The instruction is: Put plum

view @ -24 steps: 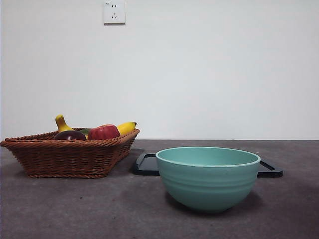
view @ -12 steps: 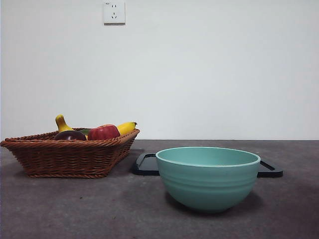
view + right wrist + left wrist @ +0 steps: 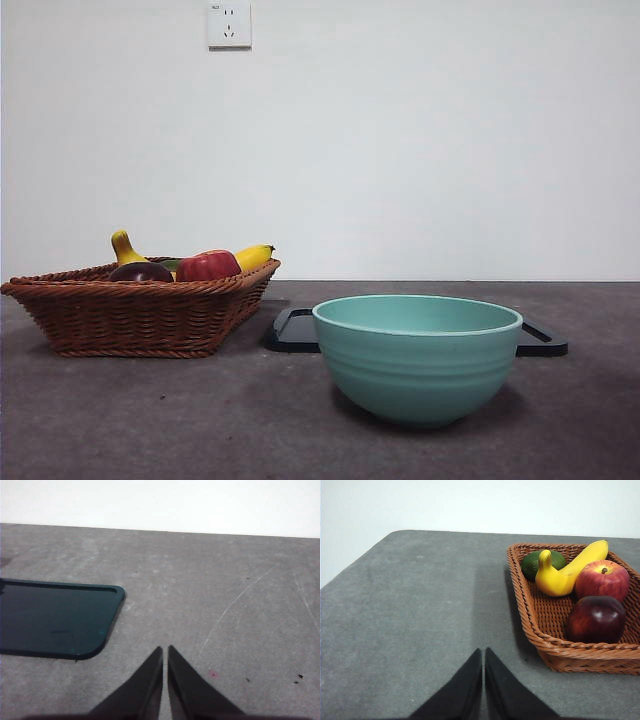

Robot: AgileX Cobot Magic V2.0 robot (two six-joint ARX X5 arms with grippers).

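Both claws waited closed over bare worktop; the plum lay in the basket.

The left claw (image 3: 483, 652) hung with jaws pressed together above the grey worktop (image 3: 420, 610), empty; the right claw (image 3: 165, 650) was likewise shut, near the dark tray (image 3: 55, 620). In the front view, the wicker basket (image 3: 140, 315) sat at 9 o'clock, holding the plum (image 3: 140, 271) beside the red apple (image 3: 208, 266), the banana (image 3: 252, 256) behind them. The teal bowl (image 3: 417, 355) stood towards 4 o'clock.
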